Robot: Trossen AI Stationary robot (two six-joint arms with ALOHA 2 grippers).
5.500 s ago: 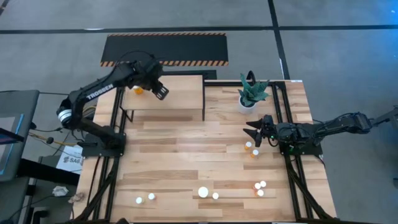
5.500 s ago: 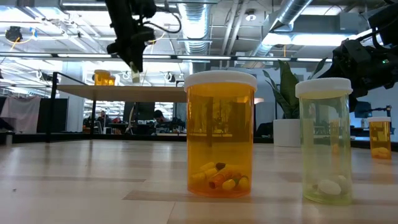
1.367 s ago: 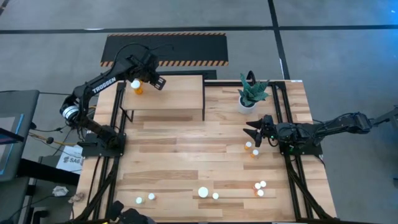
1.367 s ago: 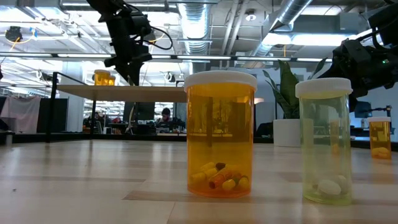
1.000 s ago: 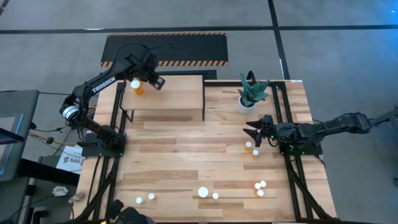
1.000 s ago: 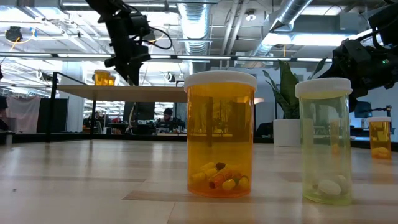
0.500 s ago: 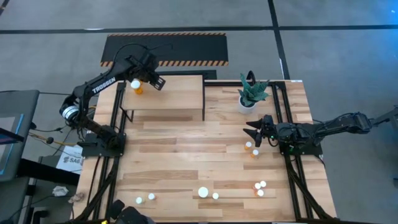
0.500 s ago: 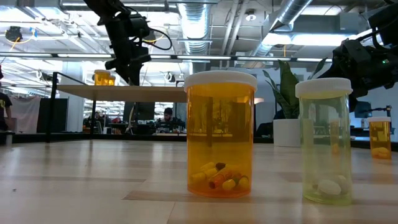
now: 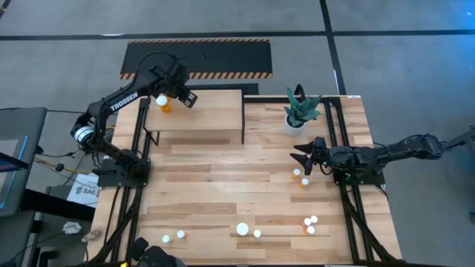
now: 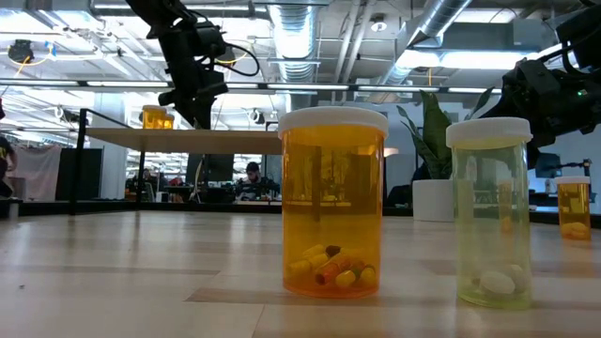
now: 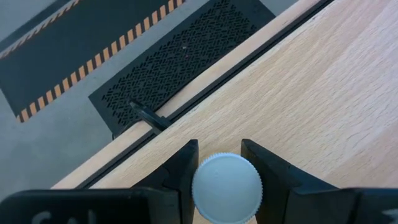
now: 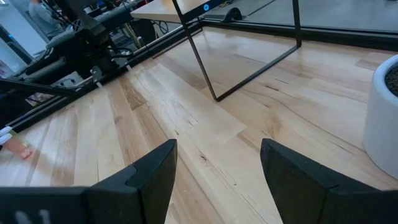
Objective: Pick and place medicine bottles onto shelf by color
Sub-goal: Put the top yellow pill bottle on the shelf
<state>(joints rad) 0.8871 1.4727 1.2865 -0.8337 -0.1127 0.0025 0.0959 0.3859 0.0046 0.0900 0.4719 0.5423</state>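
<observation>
Left arm: the dark left gripper (image 9: 185,99) is over the far left corner of the shelf; in its wrist view the two fingers (image 11: 184,169) flank the round white cap of a small pale yellowish bottle (image 11: 226,186) and pinch it.
Held bottle: the pale yellowish body with white cap (image 9: 162,102) stands upright on the shelf top.
Shelf: a light-wood raised platform (image 9: 211,115) on thin black legs, at the table's far left, just in front of the black mat with orange-striped edges (image 9: 197,58).
Table front: seven white-capped small bottles (image 9: 243,229) are spread along the near edge of the wooden table (image 9: 223,193); at table height a large orange bottle (image 10: 333,202) and a yellowish bottle (image 10: 490,211) stand side by side.
Plant: a white pot with green leaves (image 9: 298,111) at the far right.
Right bottles: two small bottles (image 9: 299,176) lie just in front of the right gripper.
Right arm: the right gripper (image 9: 304,159) hovers low at the right edge, jaws spread and empty.
</observation>
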